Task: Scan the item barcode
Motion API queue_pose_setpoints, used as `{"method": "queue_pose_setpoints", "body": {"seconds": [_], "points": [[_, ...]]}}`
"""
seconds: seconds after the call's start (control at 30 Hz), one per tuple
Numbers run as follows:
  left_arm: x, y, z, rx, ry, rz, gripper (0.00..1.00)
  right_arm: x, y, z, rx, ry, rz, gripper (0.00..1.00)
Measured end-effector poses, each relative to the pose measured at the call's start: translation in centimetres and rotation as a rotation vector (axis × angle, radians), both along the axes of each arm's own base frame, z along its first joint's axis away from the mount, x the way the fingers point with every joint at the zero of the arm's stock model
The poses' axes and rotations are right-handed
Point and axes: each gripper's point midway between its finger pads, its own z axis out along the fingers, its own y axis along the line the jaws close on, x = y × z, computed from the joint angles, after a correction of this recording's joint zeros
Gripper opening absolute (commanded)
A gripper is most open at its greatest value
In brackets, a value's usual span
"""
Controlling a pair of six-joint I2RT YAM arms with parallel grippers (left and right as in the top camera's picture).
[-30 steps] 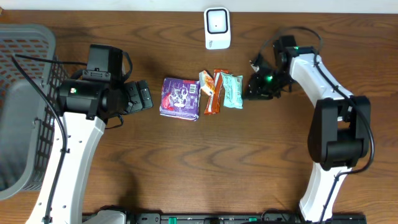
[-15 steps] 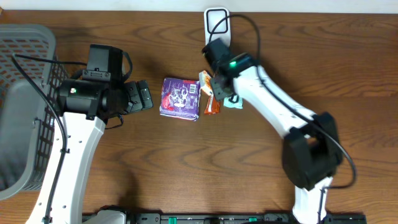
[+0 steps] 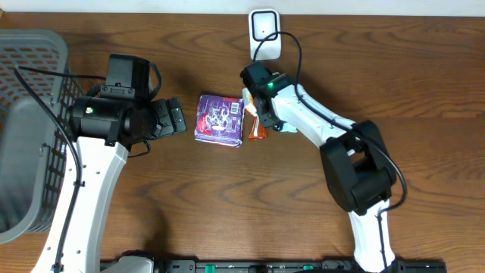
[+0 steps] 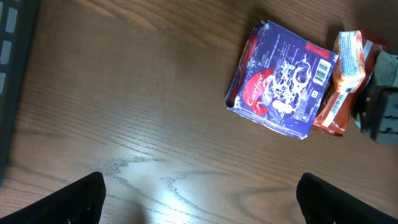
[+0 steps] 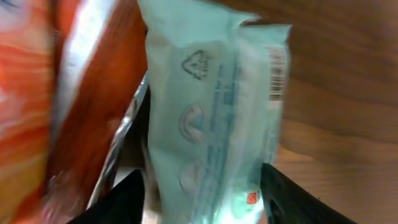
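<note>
Mint-green packet [image 5: 211, 124]: lying flat on the table at the right end of the snack row, with the right arm covering most of it from overhead.
Basket [image 3: 30, 45]: sitting at the far left, well apart from the row.
Left gripper [image 4: 202, 190]: hanging wide open over bare wood to the left of the row, holding nothing.
Purple packet [image 3: 220, 119]: lying at the left end of the row, nearest the left gripper.
Orange packets [image 3: 258, 130]: lying between the purple packet and the mint-green one, packed close against both.
Right gripper [image 5: 204, 180]: straddling the mint-green packet across its narrow width, one dark finger [image 5: 127, 199] showing at each long edge. The jaws are standing partly apart, and I cannot tell whether they are pressing on the wrapper.
Key relation: the packet's long axis is running straight out from the right wrist, in line with the fingers, so this arm is far better placed than the left.
Barcode [image 5: 277, 71]: showing as a small strip near one long edge, facing up.
Scanner [image 3: 264, 34]: standing at the far edge, near the right gripper and just beyond it. The packet is probably going to need lifting and turning toward it.
</note>
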Motion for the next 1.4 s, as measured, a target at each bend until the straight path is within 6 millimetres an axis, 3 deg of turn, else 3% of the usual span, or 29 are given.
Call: {"method": "queue_pose_setpoints", "body": {"seconds": [0.2,0.43,0.57,0.73,0.83,0.87,0.93,1.0,1.13,1.27,1.4], "points": [[0.0,0.0,0.0,0.000,0.000,0.000,0.98,0.4,-1.2,-0.8,-0.024,0.009,-0.031,0.01],[0.0,0.0,0.0,0.000,0.000,0.000,0.98,0.6,-1.4,0.0,0.158,0.119,-0.071,0.01],[0.0,0.0,0.0,0.000,0.000,0.000,0.98,0.7,-0.6,1.5,0.486,0.263,-0.074,0.01],[0.0,0.0,0.0,0.000,0.000,0.000,0.98,-0.5,-1.1,3.6,0.892,0.410,-0.062,0.01],[0.0,0.0,0.0,0.000,0.000,0.000,0.98,-1.6,-1.7,3.0,1.058,0.447,-0.062,0.01],[0.0,0.0,0.0,0.000,0.000,0.000,0.98,-1.9,-1.9,2.6,1.089,0.450,-0.065,0.04],[0.0,0.0,0.0,0.000,0.000,0.000,0.98,-2.5,-2.5,1.6,1.148,0.451,-0.078,0.22],[0.0,0.0,0.0,0.000,0.000,0.000,0.98,-2.8,-3.4,0.9,1.176,0.450,-0.109,0.33],[0.0,0.0,0.0,0.000,0.000,0.000,0.98,-3.3,-6.6,-0.3,1.128,0.463,-0.223,0.39],[0.0,0.0,0.0,0.000,0.000,0.000,0.98,-3.4,-9.2,0.2,1.047,0.474,-0.303,0.51],[0.0,0.0,0.0,0.000,0.000,0.000,0.98,-2.1,-10.3,2.8,0.957,0.408,-0.279,0.59]]}}
